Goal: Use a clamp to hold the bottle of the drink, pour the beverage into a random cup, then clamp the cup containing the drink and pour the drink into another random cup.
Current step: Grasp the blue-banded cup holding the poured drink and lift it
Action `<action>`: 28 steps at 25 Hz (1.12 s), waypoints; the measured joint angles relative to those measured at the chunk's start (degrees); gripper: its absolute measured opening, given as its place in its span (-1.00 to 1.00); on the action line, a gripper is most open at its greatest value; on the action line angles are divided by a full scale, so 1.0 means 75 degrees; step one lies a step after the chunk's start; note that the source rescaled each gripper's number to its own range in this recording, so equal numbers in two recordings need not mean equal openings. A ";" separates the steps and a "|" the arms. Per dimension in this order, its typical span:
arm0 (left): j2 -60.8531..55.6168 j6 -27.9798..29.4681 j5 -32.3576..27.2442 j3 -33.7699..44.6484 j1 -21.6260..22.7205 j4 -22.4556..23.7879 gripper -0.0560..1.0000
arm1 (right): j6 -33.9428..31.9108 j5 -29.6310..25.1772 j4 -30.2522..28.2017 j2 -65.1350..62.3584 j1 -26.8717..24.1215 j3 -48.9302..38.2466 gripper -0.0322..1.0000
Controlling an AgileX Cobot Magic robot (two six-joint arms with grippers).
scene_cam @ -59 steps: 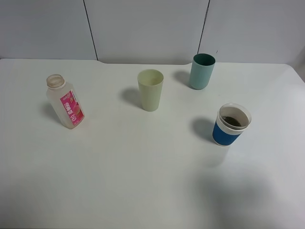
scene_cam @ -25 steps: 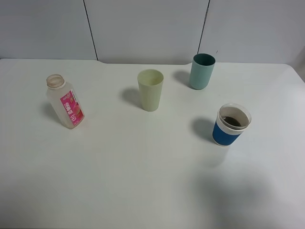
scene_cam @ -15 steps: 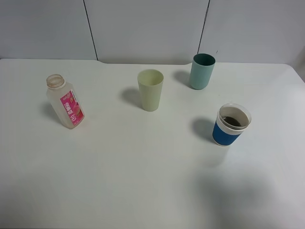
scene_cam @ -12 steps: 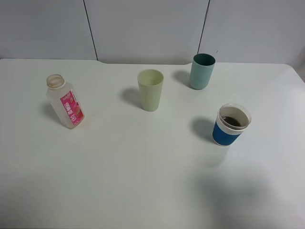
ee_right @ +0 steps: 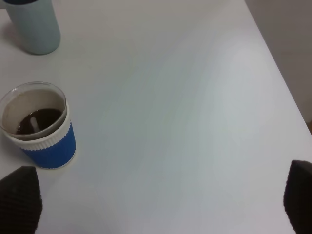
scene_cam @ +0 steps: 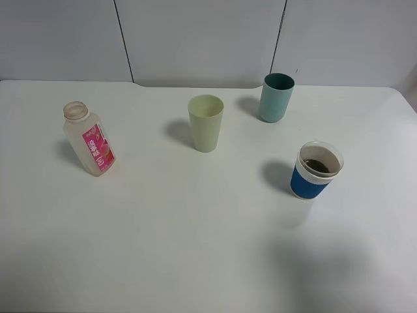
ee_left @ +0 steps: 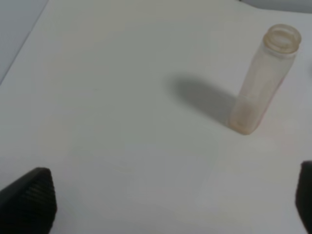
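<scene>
Pale yellow-green cup (scene_cam: 206,123) taken as landmark; uncapped bottle (scene_cam: 90,139) stood upright well to its left; teal cup (scene_cam: 276,98) set behind it, rightward; blue-banded cup (scene_cam: 316,171), holding dark brown beverage (scene_cam: 317,166), placed well to its front-right; left gripper (ee_left: 165,204) and right gripper (ee_right: 158,200) both seen spread wide, nothing held.

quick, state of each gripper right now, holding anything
left gripper: open, holding nothing
right gripper: open, holding nothing
</scene>
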State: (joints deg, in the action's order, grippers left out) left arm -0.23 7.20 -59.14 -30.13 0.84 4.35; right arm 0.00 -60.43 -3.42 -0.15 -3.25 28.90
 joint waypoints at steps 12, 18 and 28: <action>0.0000 0.0000 0.0005 0.0000 0.0000 0.0000 1.00 | 0.0000 0.0000 0.0000 0.0000 0.0000 0.0000 1.00; 0.0000 0.0000 0.0005 0.0000 0.0000 0.0000 1.00 | 0.0000 0.0000 0.0000 0.0000 0.0000 0.0000 1.00; 0.0000 0.0000 0.0005 0.0000 0.0000 0.0000 1.00 | 0.0000 0.0000 0.0011 0.0114 0.0000 0.0012 1.00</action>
State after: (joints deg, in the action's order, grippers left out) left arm -0.23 7.20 -59.10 -30.13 0.84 4.35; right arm 0.00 -60.43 -3.34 0.70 -3.25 28.99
